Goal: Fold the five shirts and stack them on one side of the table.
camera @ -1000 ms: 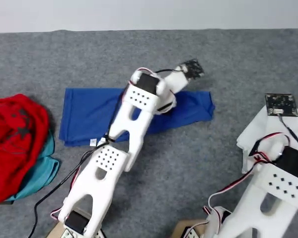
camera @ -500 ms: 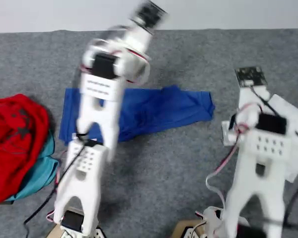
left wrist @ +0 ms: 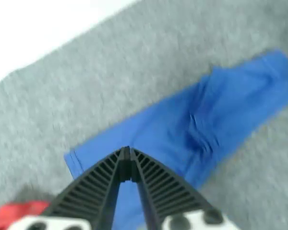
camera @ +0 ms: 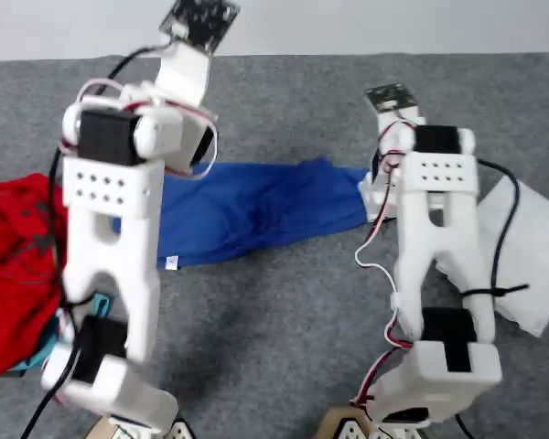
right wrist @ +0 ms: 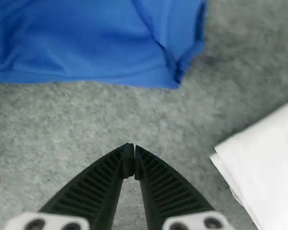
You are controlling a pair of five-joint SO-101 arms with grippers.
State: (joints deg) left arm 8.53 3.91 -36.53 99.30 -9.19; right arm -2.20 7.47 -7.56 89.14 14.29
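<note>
1. Grey felt-like cloth (camera: 284, 311) covers the table, with a white wall (camera: 348, 27) behind.
2. Blue shirt (camera: 256, 210) lies spread mid-table. A red shirt (camera: 18, 265) is heaped at one side and a white shirt (camera: 531, 261) lies at the other.
3. Left gripper (left wrist: 126, 153) hangs above the blue shirt, fingers pressed together and empty. Right gripper (right wrist: 133, 149) is likewise closed, over bare cloth beside the blue shirt's end.

This looks like a robotics test bench in a lab or workshop room. The tabletop (camera: 293, 302) is covered in plain grey felt and backs onto a bare white wall (camera: 366, 26). The left arm (camera: 110, 229) and right arm (camera: 439, 229), both white plastic, stand at its near edge, with loose wires (camera: 373, 251) and an uncased circuit board (camera: 199, 16) exposed. A blue shirt (camera: 256, 206) lies on the felt.
</note>
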